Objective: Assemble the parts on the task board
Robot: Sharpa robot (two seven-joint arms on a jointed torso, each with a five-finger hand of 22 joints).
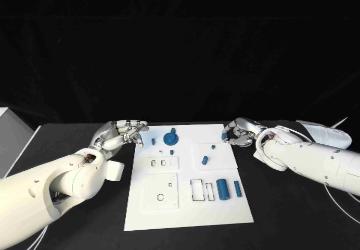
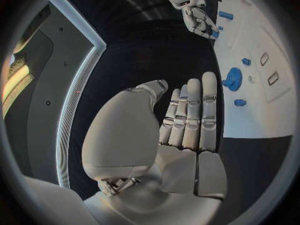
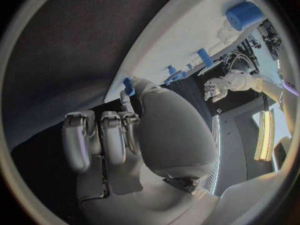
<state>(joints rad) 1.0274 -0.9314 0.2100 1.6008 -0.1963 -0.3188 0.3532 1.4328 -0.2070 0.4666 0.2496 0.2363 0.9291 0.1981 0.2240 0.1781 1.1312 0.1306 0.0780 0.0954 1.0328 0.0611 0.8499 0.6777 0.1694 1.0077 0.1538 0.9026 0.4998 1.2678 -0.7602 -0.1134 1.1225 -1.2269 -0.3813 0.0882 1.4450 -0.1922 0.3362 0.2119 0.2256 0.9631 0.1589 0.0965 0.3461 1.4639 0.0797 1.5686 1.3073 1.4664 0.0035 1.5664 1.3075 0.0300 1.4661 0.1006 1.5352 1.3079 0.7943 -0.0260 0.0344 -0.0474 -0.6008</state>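
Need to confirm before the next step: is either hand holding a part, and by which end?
The right hand pinches a small blue part at the task board's edge; the held end is hidden. The left hand holds nothing.

Black table (image 1: pixel 82 229) spans lower head view. Behind table, black backdrop (image 1: pixel 180 57), dark, no detail visible. White box-like object (image 1: pixel 10 136) at left edge beside table. White cable (image 1: pixel 339 207) runs over table on right side. Left wrist view: lit strip light (image 2: pixel 75 97) bordering grey panel (image 2: pixel 47 75).
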